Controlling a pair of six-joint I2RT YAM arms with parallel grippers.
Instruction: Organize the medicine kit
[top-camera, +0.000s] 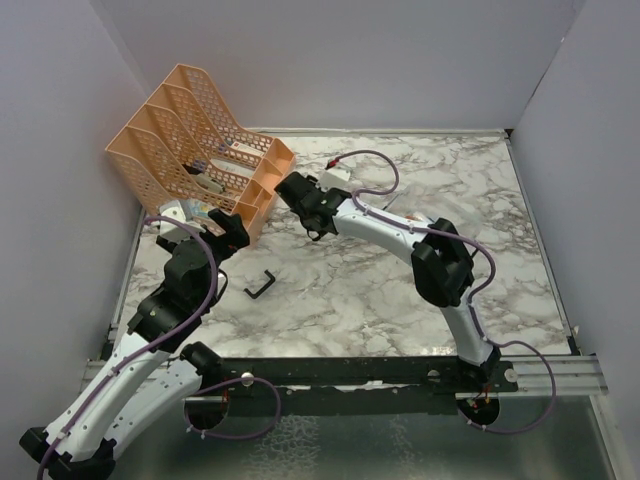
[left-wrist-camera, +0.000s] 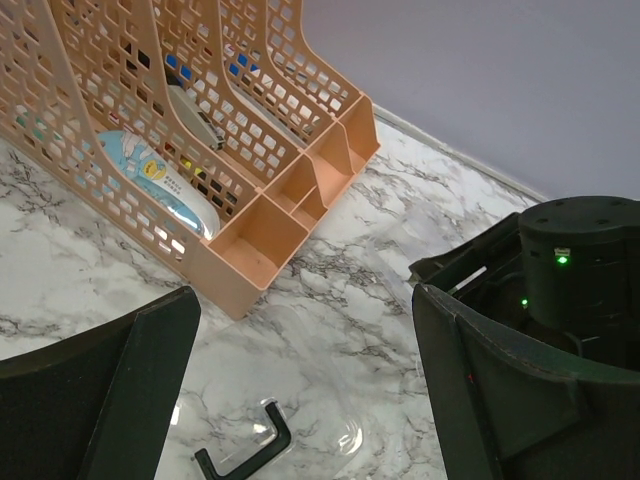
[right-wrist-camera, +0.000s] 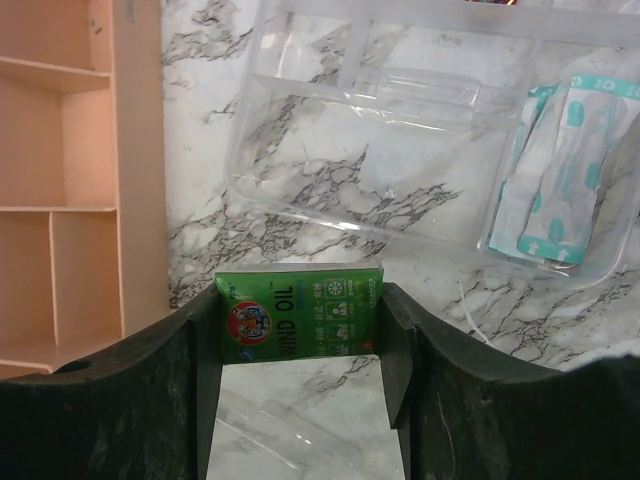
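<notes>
My right gripper (right-wrist-camera: 300, 298) is shut on a green "Wind Oil" box (right-wrist-camera: 290, 322), held just above the marble next to the near wall of the clear compartment tray (right-wrist-camera: 300, 195). Teal-patterned plasters (right-wrist-camera: 558, 170) lie in the tray's right compartment. In the top view the right gripper (top-camera: 300, 193) sits between the tray (top-camera: 338, 170) and the orange organizer (top-camera: 200, 150). My left gripper (left-wrist-camera: 300, 400) is open and empty above a clear lid with a black latch (left-wrist-camera: 245, 455). It hovers by the organizer's front corner (top-camera: 228, 232).
The orange mesh organizer (left-wrist-camera: 250, 240) holds a blue-and-white packet (left-wrist-camera: 150, 170) and other items in its slots, with small open bins at its front. Its side (right-wrist-camera: 140, 170) is close to the left of my right gripper. The black latch (top-camera: 262, 285) lies on the left part of the table.
</notes>
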